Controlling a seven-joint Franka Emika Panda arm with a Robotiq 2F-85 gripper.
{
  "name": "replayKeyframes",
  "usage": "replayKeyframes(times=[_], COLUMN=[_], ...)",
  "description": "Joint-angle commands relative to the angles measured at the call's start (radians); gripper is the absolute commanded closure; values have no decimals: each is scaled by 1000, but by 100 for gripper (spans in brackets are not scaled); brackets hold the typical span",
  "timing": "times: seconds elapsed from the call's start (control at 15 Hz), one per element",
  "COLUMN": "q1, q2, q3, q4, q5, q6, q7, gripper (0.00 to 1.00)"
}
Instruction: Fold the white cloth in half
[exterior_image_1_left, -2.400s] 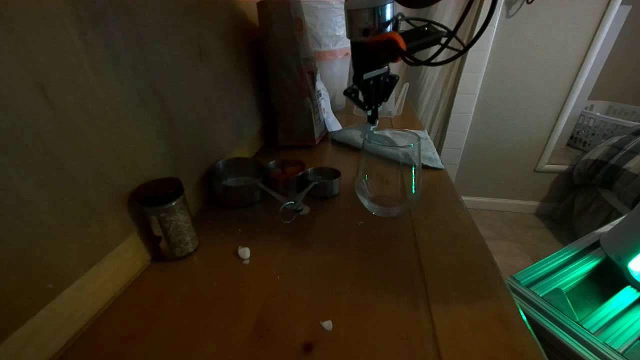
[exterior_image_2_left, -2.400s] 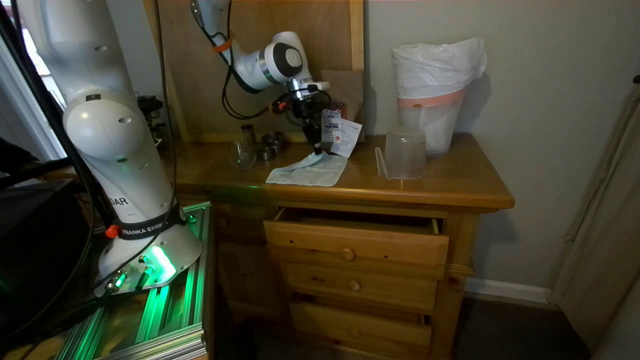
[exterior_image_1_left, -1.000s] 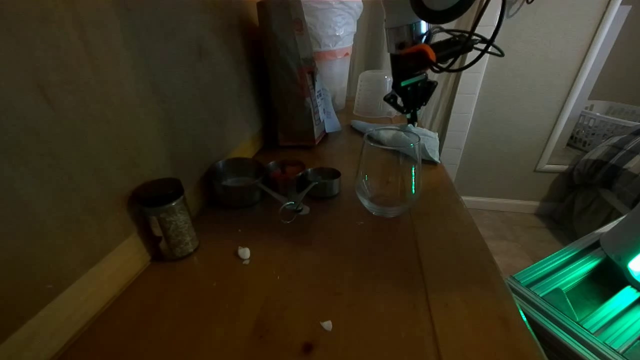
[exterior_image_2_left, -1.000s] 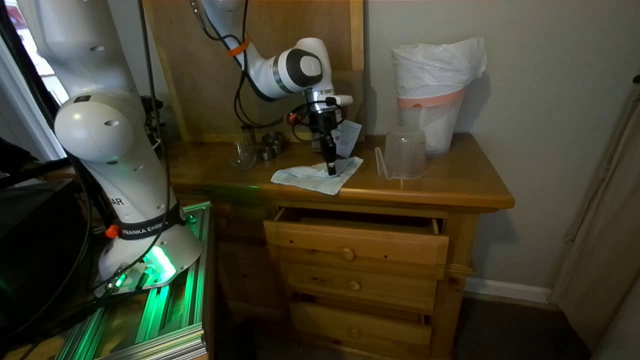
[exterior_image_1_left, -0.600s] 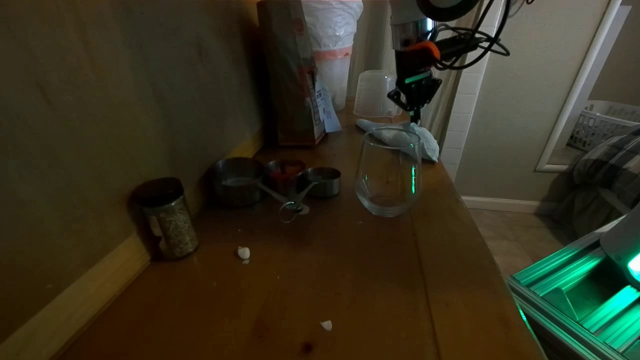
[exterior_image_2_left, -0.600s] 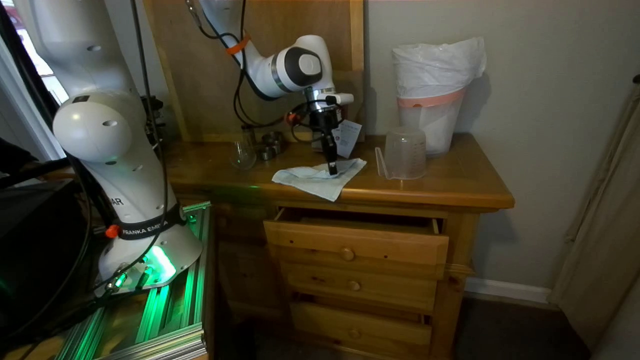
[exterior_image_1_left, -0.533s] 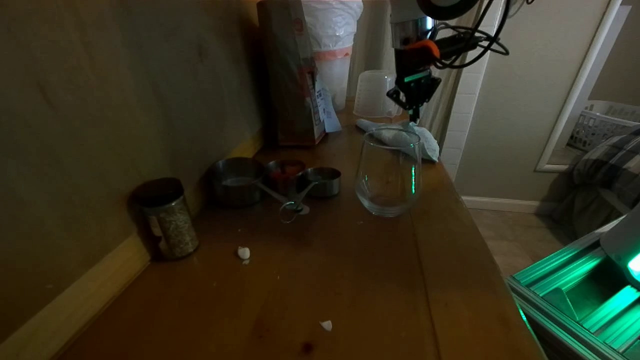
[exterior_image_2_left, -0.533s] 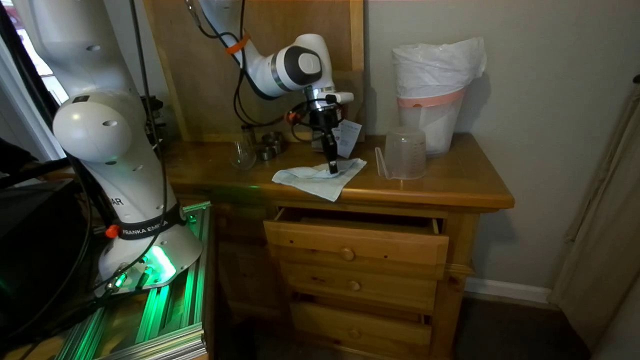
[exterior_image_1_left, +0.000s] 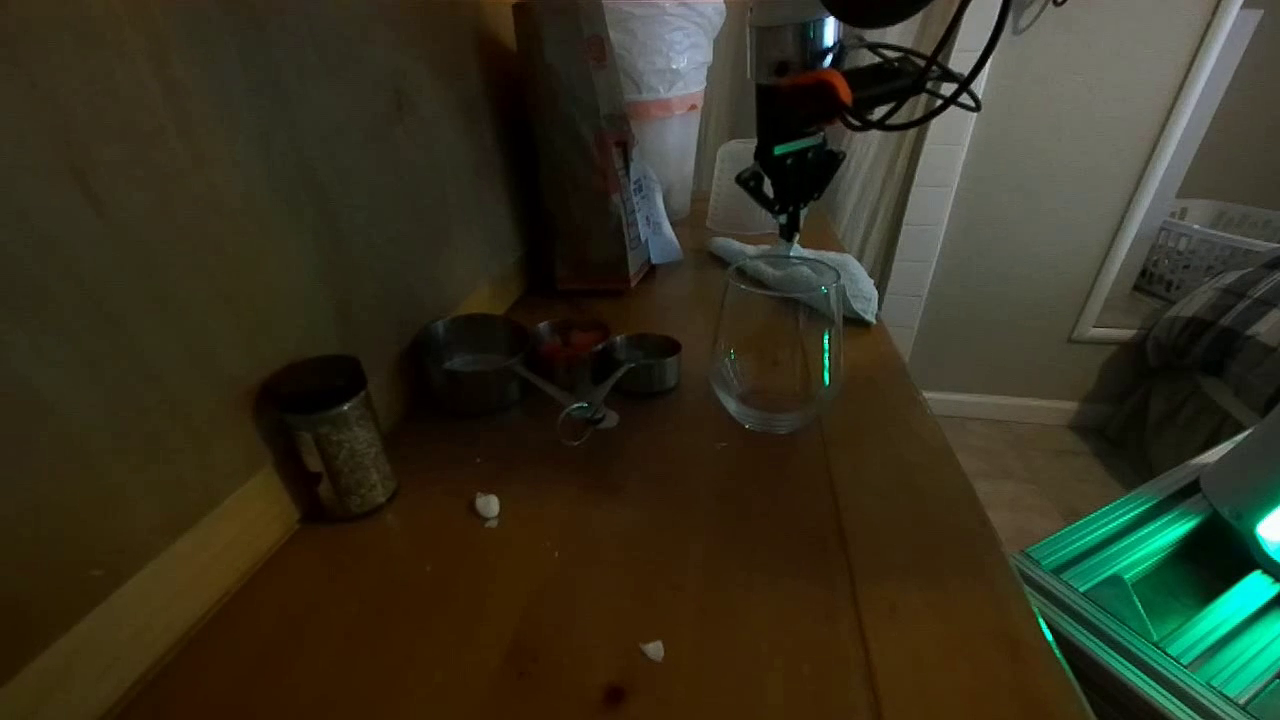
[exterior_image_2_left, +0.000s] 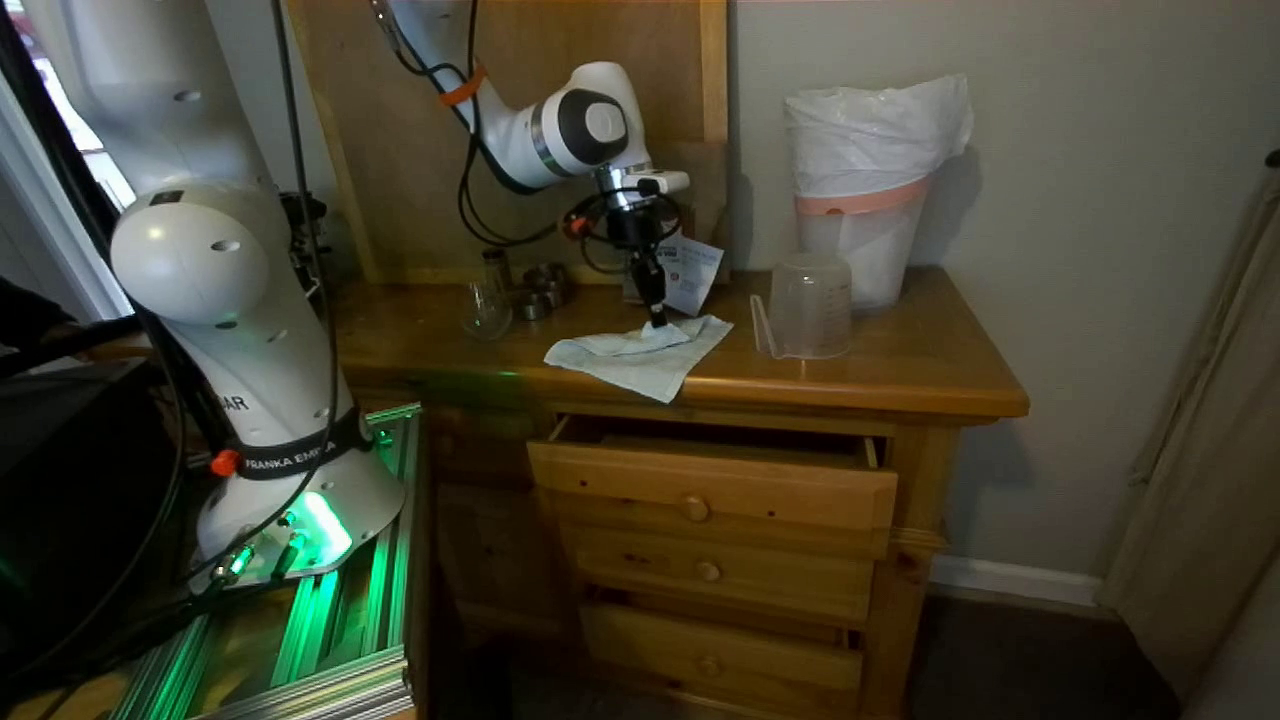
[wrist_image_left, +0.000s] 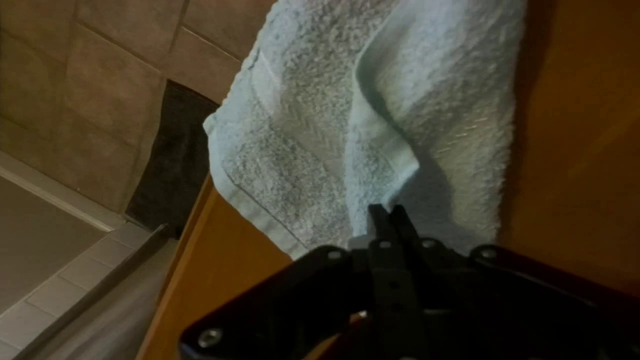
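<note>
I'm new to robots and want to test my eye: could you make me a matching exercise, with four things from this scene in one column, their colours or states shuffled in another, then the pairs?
Things
1. white cloth
2. measuring cups
3. jar
4. top drawer

Colours or states
A. pulled partly out
B. capped with a dark lid
C. partly turned over, apparently pinched by the gripper
D. grey metal, standing in a cluster

Pairs: 1-C, 2-D, 3-B, 4-A
</note>
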Motion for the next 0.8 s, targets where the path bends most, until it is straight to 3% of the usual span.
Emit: replayKeyframes(times=[0.0,0.73], q1=[21,-35], q2=[5,-93], q3=[23,-26], q4=[15,-30], q5=[23,2], q6=[6,-31], q7=[-8,7], gripper=[98,98])
